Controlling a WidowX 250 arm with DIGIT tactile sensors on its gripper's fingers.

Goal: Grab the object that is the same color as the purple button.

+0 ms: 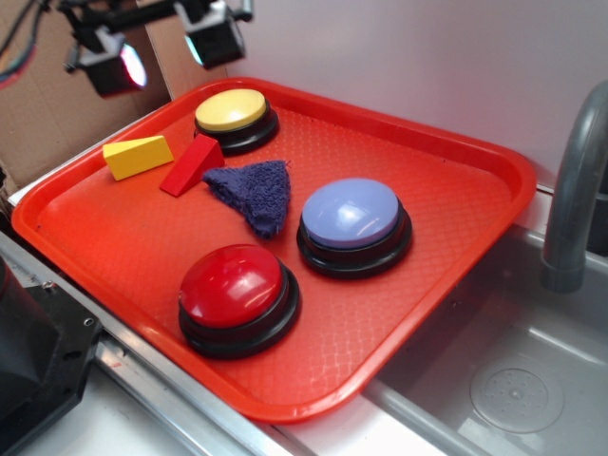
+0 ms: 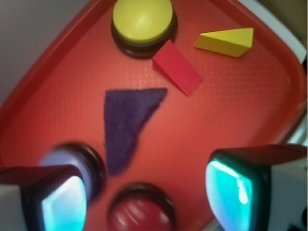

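Note:
The dark purple-blue fuzzy cloth piece (image 1: 255,194) lies flat on the red tray (image 1: 446,161), between the red wedge and the pale lavender button (image 1: 351,215). In the wrist view the cloth (image 2: 126,124) sits mid-frame, with the lavender button (image 2: 72,156) partly hidden behind my left finger. My gripper (image 1: 166,54) hangs high above the tray's middle, well clear of the cloth. In the wrist view the gripper (image 2: 147,197) is open wide and empty, with two glowing pads (image 2: 230,192).
On the tray also stand a yellow button (image 1: 232,112), a red button (image 1: 234,288), a red wedge (image 1: 193,164) and a yellow wedge (image 1: 139,156). A grey sink basin (image 1: 513,380) and faucet (image 1: 575,180) are to the right. Cardboard (image 1: 47,104) stands behind left.

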